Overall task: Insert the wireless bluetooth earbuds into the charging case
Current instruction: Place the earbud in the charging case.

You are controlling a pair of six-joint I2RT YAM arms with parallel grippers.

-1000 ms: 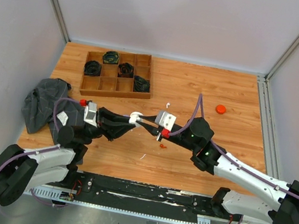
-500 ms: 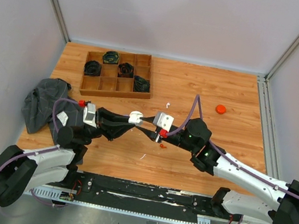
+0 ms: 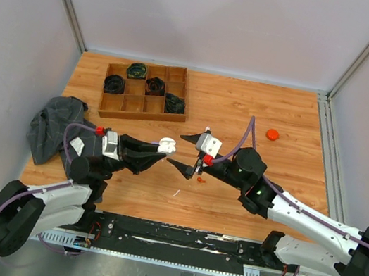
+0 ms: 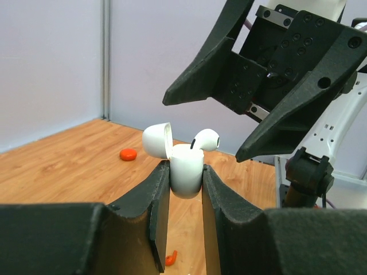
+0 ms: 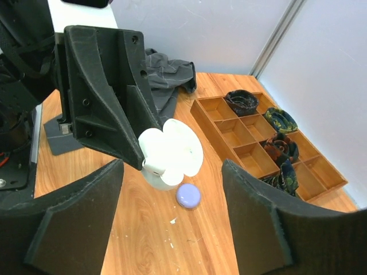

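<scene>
My left gripper (image 3: 159,148) (image 4: 185,167) is shut on the white charging case (image 4: 187,171) (image 3: 166,145) (image 5: 162,163) and holds it above the table with its lid (image 4: 157,140) swung open. A white earbud (image 4: 206,139) rests at the top of the case, its head sticking out. My right gripper (image 3: 176,151) (image 5: 174,186) faces the case from the right, open, with nothing between its fingers (image 4: 298,109). A tiny orange-red curved piece (image 4: 170,259) (image 3: 199,180) lies on the table below the case.
A lavender puck (image 5: 188,195) lies on the table under the case, and an orange puck (image 3: 272,133) (image 4: 128,154) sits at the far right. A wooden compartment tray (image 3: 142,105) (image 5: 232,133) holding dark bundles stands at the back left, beside a grey cloth (image 3: 53,126).
My right gripper has gone from shut at the case to open and pulled back a little. The left gripper and the case have stayed in place.
</scene>
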